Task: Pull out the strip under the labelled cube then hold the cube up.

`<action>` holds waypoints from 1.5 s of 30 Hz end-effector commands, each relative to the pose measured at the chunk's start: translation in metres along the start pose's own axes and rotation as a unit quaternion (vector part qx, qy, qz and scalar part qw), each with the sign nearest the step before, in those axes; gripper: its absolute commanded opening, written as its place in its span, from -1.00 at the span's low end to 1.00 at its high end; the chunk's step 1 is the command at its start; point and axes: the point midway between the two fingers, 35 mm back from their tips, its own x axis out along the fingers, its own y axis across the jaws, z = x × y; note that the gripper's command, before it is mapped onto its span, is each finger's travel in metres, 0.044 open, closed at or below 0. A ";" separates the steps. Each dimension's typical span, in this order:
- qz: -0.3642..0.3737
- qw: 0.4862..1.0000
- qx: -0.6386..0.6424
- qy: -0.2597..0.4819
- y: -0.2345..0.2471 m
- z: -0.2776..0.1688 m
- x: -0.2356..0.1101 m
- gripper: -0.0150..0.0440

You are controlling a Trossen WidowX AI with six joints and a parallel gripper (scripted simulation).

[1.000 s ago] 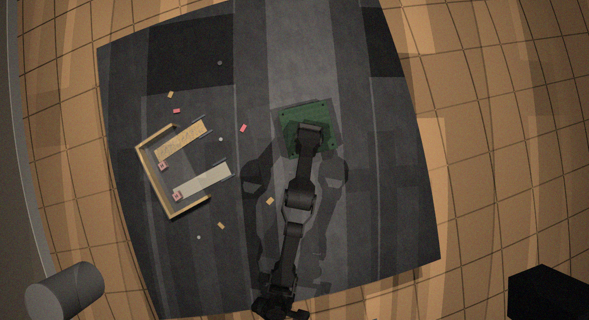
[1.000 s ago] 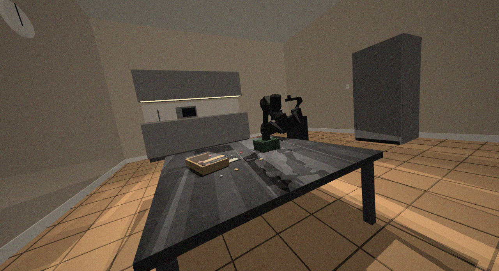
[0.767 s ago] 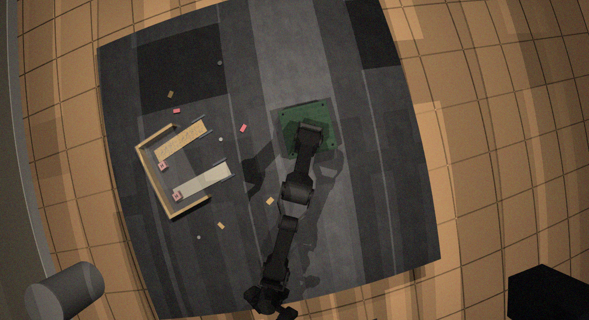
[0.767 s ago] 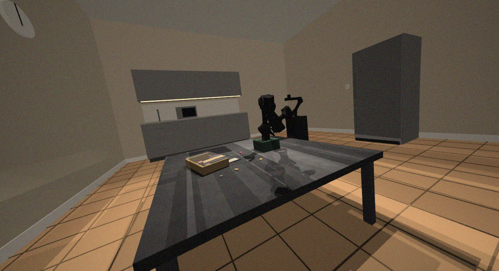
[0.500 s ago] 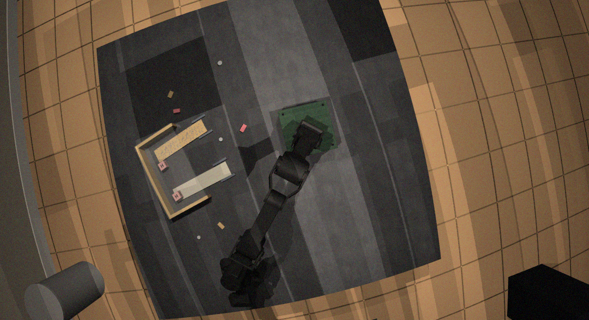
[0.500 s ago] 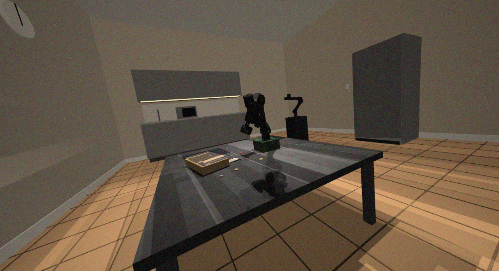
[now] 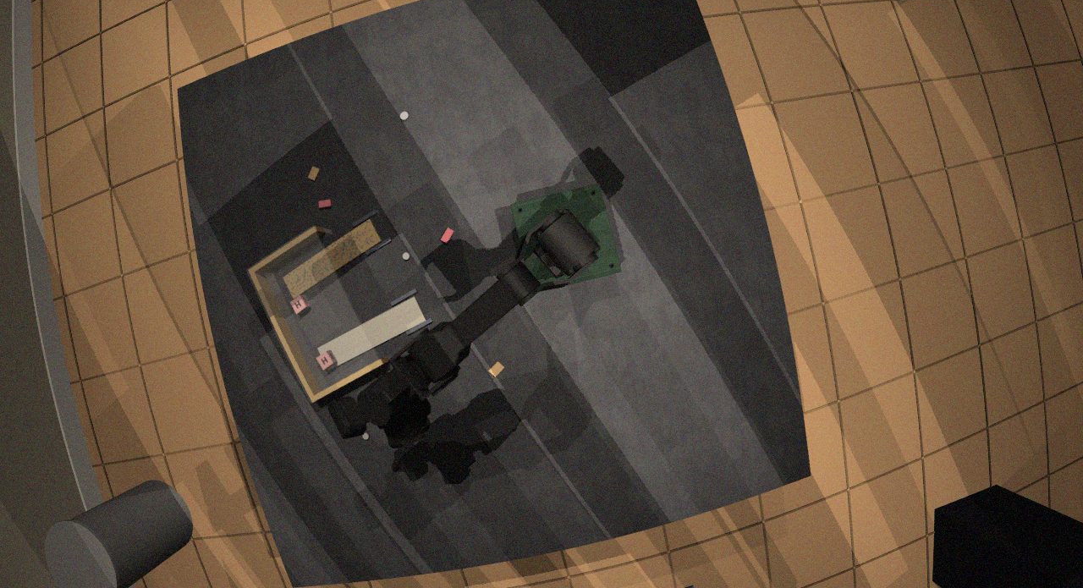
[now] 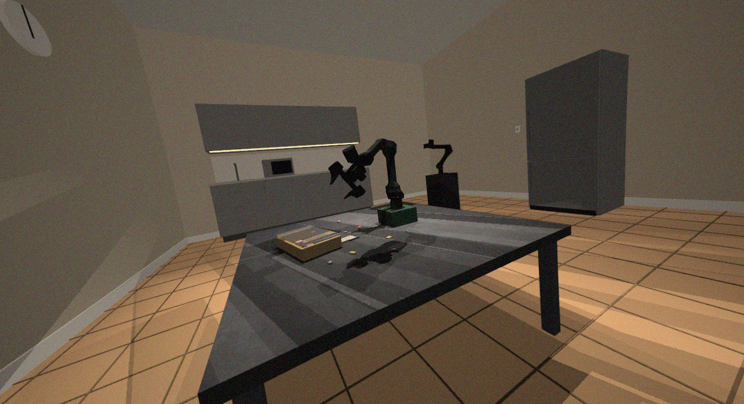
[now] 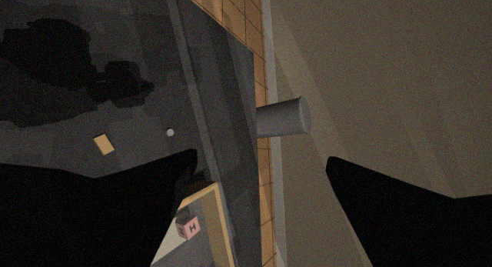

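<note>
A pale strip (image 7: 375,331) (image 9: 172,240) and a speckled tan strip (image 7: 332,259) lie partly inside a three-sided wooden tray (image 7: 281,334) (image 8: 317,249) (image 9: 212,213), their outer ends past its open side. A pink cube marked H (image 7: 326,359) (image 9: 187,227) sits at the pale strip's inner end. Another pink cube marked H (image 7: 299,304) is beside the speckled strip's inner end; contact is unclear. My gripper (image 8: 338,190) (image 9: 262,160) is open and empty, high above the table near the tray's corner. The undersides of both cubes are hidden.
Dark rails flank both strips' outer ends. The tray walls stand around the inner ends. Red blocks (image 7: 448,234) (image 7: 325,203), a tan block (image 7: 313,173), yellow blocks (image 7: 496,369) (image 9: 104,144) and white balls (image 7: 405,255) (image 9: 170,132) lie around. My arm rises from a green base (image 8: 397,215).
</note>
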 end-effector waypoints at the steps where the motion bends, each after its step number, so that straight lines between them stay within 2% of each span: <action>1: -0.022 0.978 0.194 0.068 0.011 -0.064 -0.037 0.86; 7: -0.075 0.899 0.411 0.133 0.036 -0.128 -0.082 0.86; 15: -0.175 0.717 0.649 0.184 0.086 -0.192 -0.139 0.86; 33: -0.178 0.710 0.656 0.185 0.088 -0.193 -0.141 0.86; 36: -0.148 0.708 0.658 0.208 0.090 -0.194 -0.131 0.60; 45: 0.038 0.684 0.643 0.343 0.115 -0.190 -0.072 -0.20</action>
